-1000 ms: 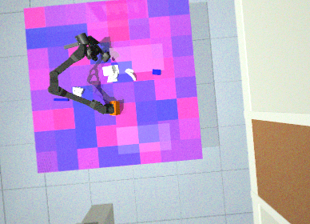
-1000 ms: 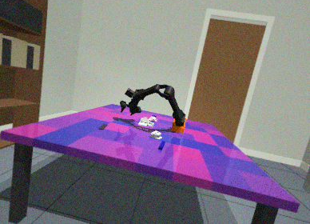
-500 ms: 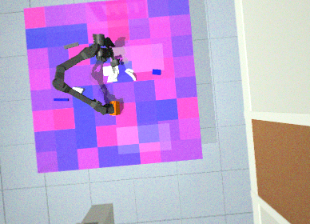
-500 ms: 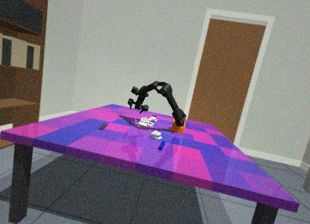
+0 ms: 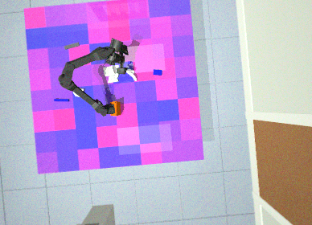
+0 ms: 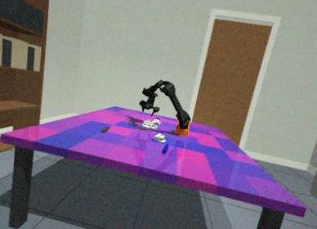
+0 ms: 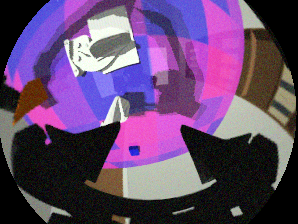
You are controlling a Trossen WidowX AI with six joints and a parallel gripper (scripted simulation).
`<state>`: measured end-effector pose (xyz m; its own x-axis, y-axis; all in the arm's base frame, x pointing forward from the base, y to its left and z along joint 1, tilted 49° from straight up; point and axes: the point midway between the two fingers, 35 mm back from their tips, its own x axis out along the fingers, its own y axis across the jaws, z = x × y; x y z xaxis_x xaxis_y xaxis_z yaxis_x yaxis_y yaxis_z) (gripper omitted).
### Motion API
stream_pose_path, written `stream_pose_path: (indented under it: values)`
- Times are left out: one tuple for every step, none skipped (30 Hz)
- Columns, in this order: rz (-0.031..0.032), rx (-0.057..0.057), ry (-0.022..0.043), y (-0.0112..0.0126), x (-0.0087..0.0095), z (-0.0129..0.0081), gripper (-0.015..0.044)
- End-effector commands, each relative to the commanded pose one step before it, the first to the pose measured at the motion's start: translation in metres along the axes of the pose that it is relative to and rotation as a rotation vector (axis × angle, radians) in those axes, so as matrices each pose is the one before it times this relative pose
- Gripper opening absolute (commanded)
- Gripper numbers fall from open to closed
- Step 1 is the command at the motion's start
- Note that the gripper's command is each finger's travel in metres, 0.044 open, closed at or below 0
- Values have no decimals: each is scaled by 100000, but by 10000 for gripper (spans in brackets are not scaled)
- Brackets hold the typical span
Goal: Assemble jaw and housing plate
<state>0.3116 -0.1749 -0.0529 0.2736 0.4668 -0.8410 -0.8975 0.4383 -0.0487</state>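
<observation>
The white base (image 5: 109, 74) (image 7: 127, 59) lies on the table, with a white toothed-looking part (image 7: 81, 56) at one side, probably the seated jaw. A separate curved white piece (image 5: 133, 75) (image 6: 156, 121) (image 7: 118, 109), apparently the free jaw, lies beside the base. Another white piece (image 6: 159, 137) lies apart, nearer the arm's elbow; it may be the housing plate. My gripper (image 6: 148, 113) (image 7: 150, 125) is open and empty, above the base and the curved piece. The pins, stubs and teeth are too small or hidden to tell.
A blue block (image 5: 158, 72) (image 7: 134, 150) lies beyond the curved piece. A blue bar (image 5: 61, 100) (image 6: 165, 148) and a grey bar (image 5: 71, 46) (image 6: 105, 129) lie on the patchwork table (image 5: 48, 159) (image 6: 261, 174). The arm's orange base (image 5: 116, 108) (image 6: 182, 128) stands on it.
</observation>
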Motion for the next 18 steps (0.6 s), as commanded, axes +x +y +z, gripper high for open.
stream_pose_path:
  values:
    - [4774, 11536, -1807, 1587, -15, -1845, 440]
    - [1143, 2601, -583, 358, 2, -430, 440]
    - [1142, 2594, -608, 352, 1, -426, 440]
    - [1141, 2586, -632, 345, 1, -423, 440]
    - [1141, 2577, -657, 339, 1, -419, 440]
    - [1142, 2568, -682, 333, 1, -415, 440]
    - [1164, 2570, -690, 334, 7, -420, 440]
    - [1167, 2561, -715, 328, 7, -417, 440]
    - [1170, 2550, -740, 323, 7, -413, 440]
    - [1173, 2538, -765, 317, 7, -408, 440]
    - [1177, 2526, -789, 311, 6, -404, 440]
    - [1181, 2513, -814, 305, 6, -400, 440]
    - [1168, 2490, -851, 294, -1, -388, 440]
    - [1171, 2475, -875, 288, -2, -383, 440]
    - [1169, 2457, -904, 281, -5, -376, 440]
    - [1173, 2442, -927, 275, -6, -371, 440]
    - [1169, 2426, -961, 267, -12, -362, 440]
    - [1178, 2416, -985, 263, -13, -359, 440]
